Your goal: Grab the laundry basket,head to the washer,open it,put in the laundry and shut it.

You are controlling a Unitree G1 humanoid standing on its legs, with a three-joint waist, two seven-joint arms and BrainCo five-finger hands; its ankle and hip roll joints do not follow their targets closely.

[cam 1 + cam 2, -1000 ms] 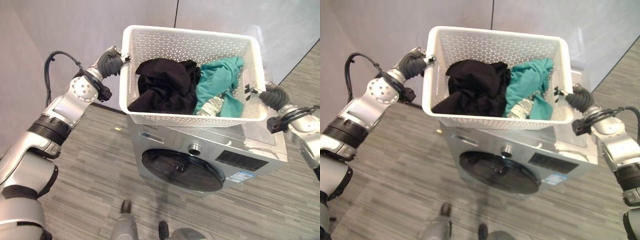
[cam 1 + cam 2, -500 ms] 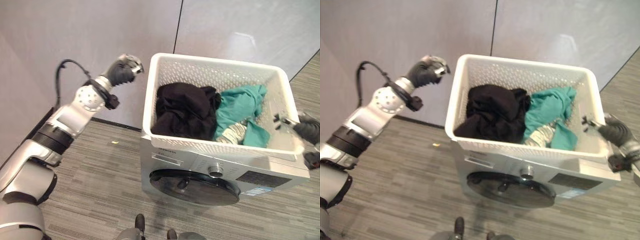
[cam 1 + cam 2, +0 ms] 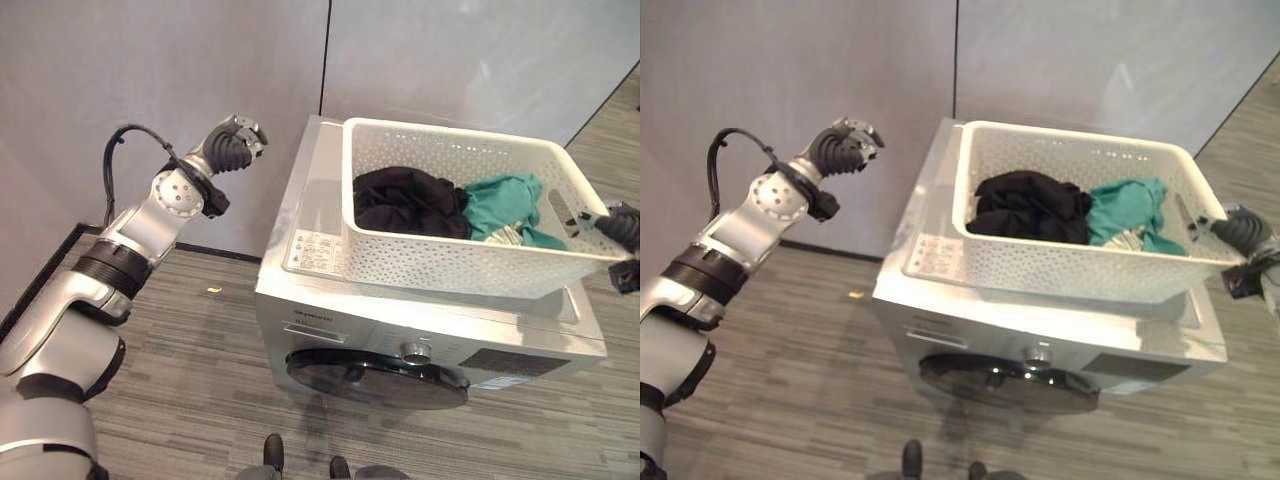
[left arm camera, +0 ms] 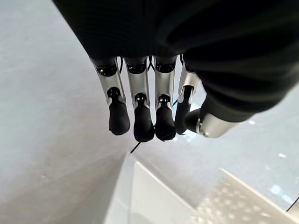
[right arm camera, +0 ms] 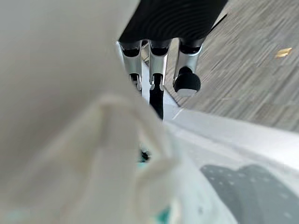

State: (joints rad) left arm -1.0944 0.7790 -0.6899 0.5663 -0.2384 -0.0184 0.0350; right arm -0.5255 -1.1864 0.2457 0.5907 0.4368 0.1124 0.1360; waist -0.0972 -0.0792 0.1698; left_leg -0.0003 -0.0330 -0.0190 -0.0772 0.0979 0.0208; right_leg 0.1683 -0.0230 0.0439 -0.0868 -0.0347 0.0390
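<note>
Two hands: left hand [image 3: 232, 146] clenched empty, clear of the washer [image 3: 330, 280]; right hand [image 3: 622, 226] grips the basket [image 3: 440, 262] resting on the washer's top, right side. Next, release, open door [image 3: 375, 365]

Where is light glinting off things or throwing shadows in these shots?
Left eye view: a pale sheen lies on the grey wall panel behind the white perforated laundry basket, and the silver washer's top shines beside the basket. Right eye view: a soft shadow darkens the striped grey floor before the washer's door.
</note>
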